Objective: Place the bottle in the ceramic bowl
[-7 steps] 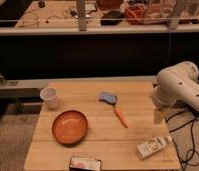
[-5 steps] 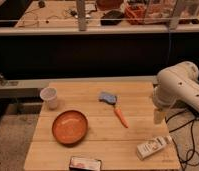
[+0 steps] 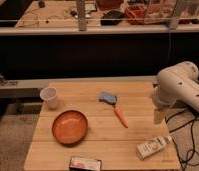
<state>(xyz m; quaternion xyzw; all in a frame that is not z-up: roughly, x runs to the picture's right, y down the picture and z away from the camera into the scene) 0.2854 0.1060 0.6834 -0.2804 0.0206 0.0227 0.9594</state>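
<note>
The bottle [image 3: 153, 147] lies on its side near the front right corner of the wooden table [image 3: 138, 132], whitish with a pale label and its cap pointing right. The ceramic bowl [image 3: 70, 127], round, orange-brown and empty, sits at the front left. My gripper [image 3: 159, 115] hangs from the white arm over the table's right edge, above and just behind the bottle, apart from it. It is open and holds nothing.
A white cup [image 3: 49, 97] stands at the back left. A blue object [image 3: 108, 97] and an orange carrot [image 3: 121, 116] lie mid-table between bowl and gripper. A flat dark box [image 3: 85, 163] sits at the front edge. Black cables trail on the floor at right.
</note>
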